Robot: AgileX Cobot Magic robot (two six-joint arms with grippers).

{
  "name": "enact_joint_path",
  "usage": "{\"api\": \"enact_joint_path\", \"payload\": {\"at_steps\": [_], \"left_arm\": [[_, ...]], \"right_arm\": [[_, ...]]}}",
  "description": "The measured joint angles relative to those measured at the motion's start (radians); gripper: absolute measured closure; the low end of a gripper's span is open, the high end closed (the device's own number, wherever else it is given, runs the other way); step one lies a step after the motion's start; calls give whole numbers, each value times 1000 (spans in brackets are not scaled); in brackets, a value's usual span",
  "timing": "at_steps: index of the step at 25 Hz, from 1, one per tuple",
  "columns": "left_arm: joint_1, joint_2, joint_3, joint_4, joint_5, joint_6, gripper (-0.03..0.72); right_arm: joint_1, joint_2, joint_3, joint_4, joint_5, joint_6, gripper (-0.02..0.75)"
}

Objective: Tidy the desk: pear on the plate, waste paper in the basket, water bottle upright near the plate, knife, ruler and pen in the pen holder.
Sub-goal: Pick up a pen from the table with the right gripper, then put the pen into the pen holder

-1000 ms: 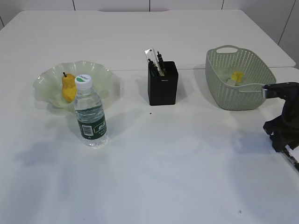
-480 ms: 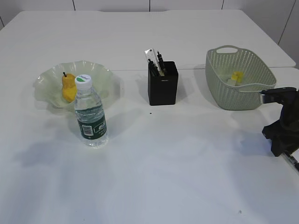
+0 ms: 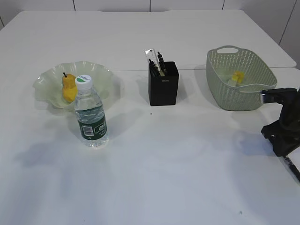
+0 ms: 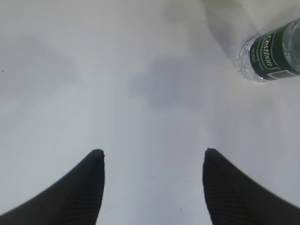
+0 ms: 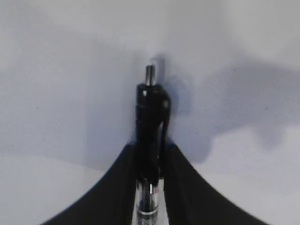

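The yellow pear [image 3: 69,87] lies on the ruffled green plate [image 3: 100,75]. The water bottle [image 3: 91,116] stands upright just in front of that plate, and its label [image 4: 276,50] shows in the left wrist view. The black pen holder [image 3: 163,85] holds the clear ruler [image 3: 152,58] and dark sticks; I cannot tell the knife among them. Yellow waste paper [image 3: 238,76] lies in the basket [image 3: 220,82]. My right gripper [image 5: 151,146] is low at the desk's right edge, shut on a black pen [image 5: 151,112]. My left gripper [image 4: 152,151] hangs open over bare desk.
The white desk [image 3: 178,159] has a seam running behind the plate, holder and basket. The basket stands just behind and left of my right arm [image 3: 283,126]. The pen's far end [image 3: 294,168] lies towards the desk's right edge.
My right gripper's jaws have closed onto the pen and the arm has settled slightly lower. The left gripper and everything else on the desk have stayed still.
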State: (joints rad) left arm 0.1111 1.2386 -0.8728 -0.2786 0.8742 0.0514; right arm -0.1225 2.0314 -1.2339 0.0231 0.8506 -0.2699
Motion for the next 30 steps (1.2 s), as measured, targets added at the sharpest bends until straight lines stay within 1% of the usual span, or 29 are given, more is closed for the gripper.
{"api": "enact_joint_path", "payload": {"at_steps": [4, 10, 13, 19, 21, 24, 27, 30], "left_arm": [[0, 0, 0, 0, 0, 0, 222], [0, 0, 0, 0, -2, 0, 222], [0, 0, 0, 0, -2, 0, 222], [0, 0, 0, 0, -2, 0, 222], [0, 0, 0, 0, -2, 0, 222], [0, 0, 0, 0, -2, 0, 222], [0, 0, 0, 0, -2, 0, 222], [0, 0, 0, 0, -2, 0, 222]], "right_arm": [[0, -10, 0, 60, 6, -38, 596], [16, -110, -26, 239, 21, -131, 596], [73, -152, -68, 291, 35, -164, 594], [248, -170, -223, 307, 40, -175, 594], [293, -170, -268, 310, 5, -176, 594], [343, -170, -328, 333, -108, -177, 593], [371, -170, -364, 369, -234, -193, 592], [382, -159, -399, 409, -308, -238, 592]]}}
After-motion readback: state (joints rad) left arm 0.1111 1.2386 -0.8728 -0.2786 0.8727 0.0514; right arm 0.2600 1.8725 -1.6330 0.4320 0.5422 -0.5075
